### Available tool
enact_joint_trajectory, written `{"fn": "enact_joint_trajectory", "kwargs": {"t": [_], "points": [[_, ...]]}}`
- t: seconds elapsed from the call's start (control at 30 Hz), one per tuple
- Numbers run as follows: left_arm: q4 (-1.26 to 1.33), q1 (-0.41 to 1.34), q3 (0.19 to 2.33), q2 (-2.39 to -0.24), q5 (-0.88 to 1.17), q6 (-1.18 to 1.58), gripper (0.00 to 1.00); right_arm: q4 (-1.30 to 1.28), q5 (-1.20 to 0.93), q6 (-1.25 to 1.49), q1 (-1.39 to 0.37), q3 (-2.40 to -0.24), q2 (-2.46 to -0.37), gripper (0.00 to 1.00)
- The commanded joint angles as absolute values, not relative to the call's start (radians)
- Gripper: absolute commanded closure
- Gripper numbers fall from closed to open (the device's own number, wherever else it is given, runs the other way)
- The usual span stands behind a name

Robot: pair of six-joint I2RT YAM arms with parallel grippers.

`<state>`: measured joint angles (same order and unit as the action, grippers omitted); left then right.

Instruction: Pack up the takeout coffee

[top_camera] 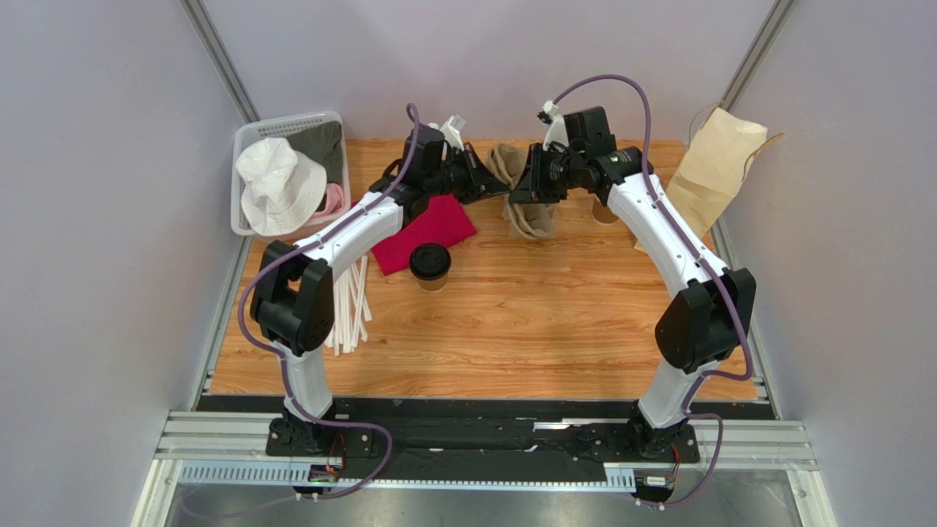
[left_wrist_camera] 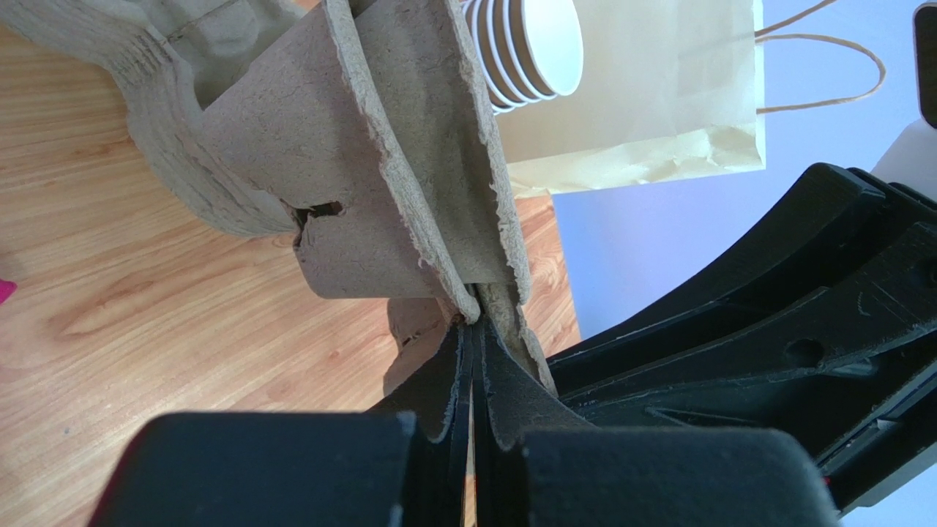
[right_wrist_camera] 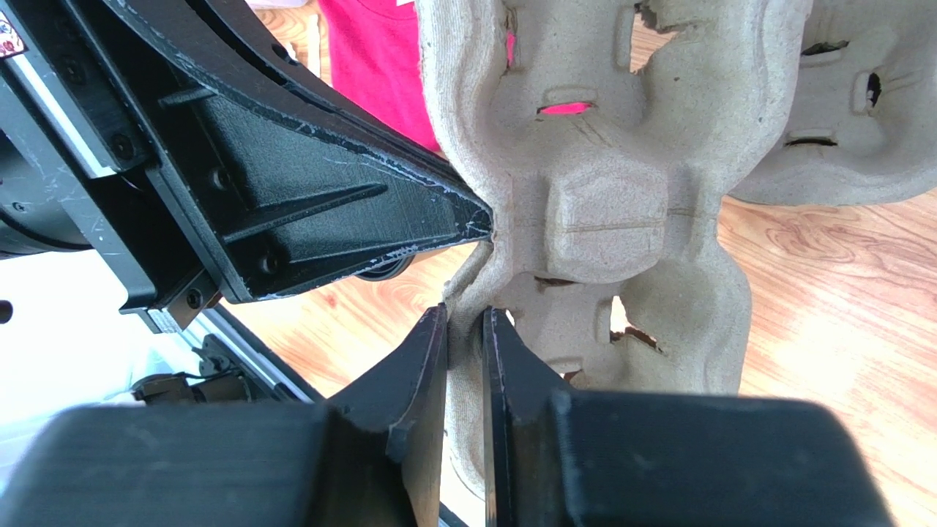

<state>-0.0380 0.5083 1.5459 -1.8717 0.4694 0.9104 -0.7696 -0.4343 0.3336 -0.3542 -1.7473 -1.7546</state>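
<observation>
While both of your arms reach to the rear middle of the table [top_camera: 550, 318], each one has a hold on the pulp cup carrier [top_camera: 533, 220] there. Your left gripper [left_wrist_camera: 473, 318] is clamped tight on a thin edge of the carrier. Your right gripper [right_wrist_camera: 464, 318] has its fingers pressed close on either side of the carrier's rim, just beside the left one. The takeout coffee [top_camera: 430, 264] stands upright and free of both grippers, left of the table's centre, at the front corner of the red cloth [top_camera: 423, 233]. Your paper bag [top_camera: 713, 170] lies at the rear right corner with the stack of paper cups [left_wrist_camera: 539, 44] to the left of it. The white straws [top_camera: 352, 302] lie near the left edge.
</observation>
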Motion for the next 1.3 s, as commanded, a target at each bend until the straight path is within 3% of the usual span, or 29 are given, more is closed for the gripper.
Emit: {"fn": "enact_joint_trajectory", "kwargs": {"t": [0.0, 0.5, 0.9, 1.27], "points": [[-0.029, 0.511, 1.56, -1.85, 0.472, 0.896, 1.0, -0.742, -0.474, 0.35, -0.337, -1.767, -1.71, 1.0], [-0.006, 0.488, 1.601, -1.899, 0.486, 0.888, 1.0, -0.744, -0.324, 0.173, -0.287, -1.822, -1.529, 1.0], [0.225, 0.457, 1.876, -2.183, 0.525, 1.035, 1.0, -0.753, -0.319, 0.138, -0.192, -1.796, -1.494, 1.0], [0.314, 0.445, 1.965, -2.367, 0.508, 1.117, 1.0, -0.775, -0.321, 0.095, -0.187, -1.781, -1.491, 1.0]]}}
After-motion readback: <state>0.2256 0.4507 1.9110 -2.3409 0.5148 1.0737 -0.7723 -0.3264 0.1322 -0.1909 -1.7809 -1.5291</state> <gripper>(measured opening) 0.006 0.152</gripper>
